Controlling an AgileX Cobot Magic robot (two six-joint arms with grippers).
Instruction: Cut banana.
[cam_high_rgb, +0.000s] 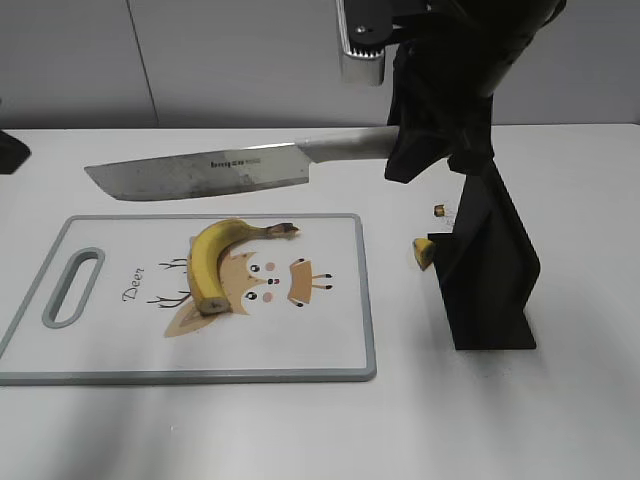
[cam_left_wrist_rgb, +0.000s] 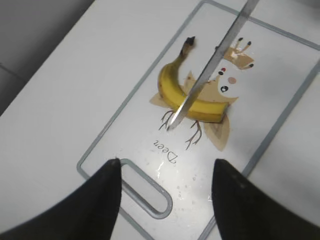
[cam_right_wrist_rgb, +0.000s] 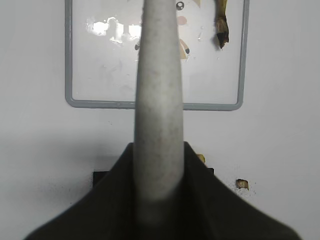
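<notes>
Exterior view: the banana (cam_high_rgb: 222, 262) lies on the cutting board (cam_high_rgb: 340, 345), stem tip aimed at the knife holder (cam_high_rgb: 490, 280), cut end toward the board's near edge. The right gripper (cam_high_rgb: 425, 150) is clamped on the knife (cam_high_rgb: 200, 175), blade held level above the board's far edge (not touching the fruit from what I can tell).

Left wrist view: the left gripper (cam_left_wrist_rgb: 165, 185) hangs over the board's handle end, fingers spread apart, nothing in them. The blade runs across the banana's long axis.

Right wrist view: mostly knife handle, with the board and stem tip beyond it.

So the right arm's the one placed to chop: the banana sits below the blade, crosswise to it.
</notes>
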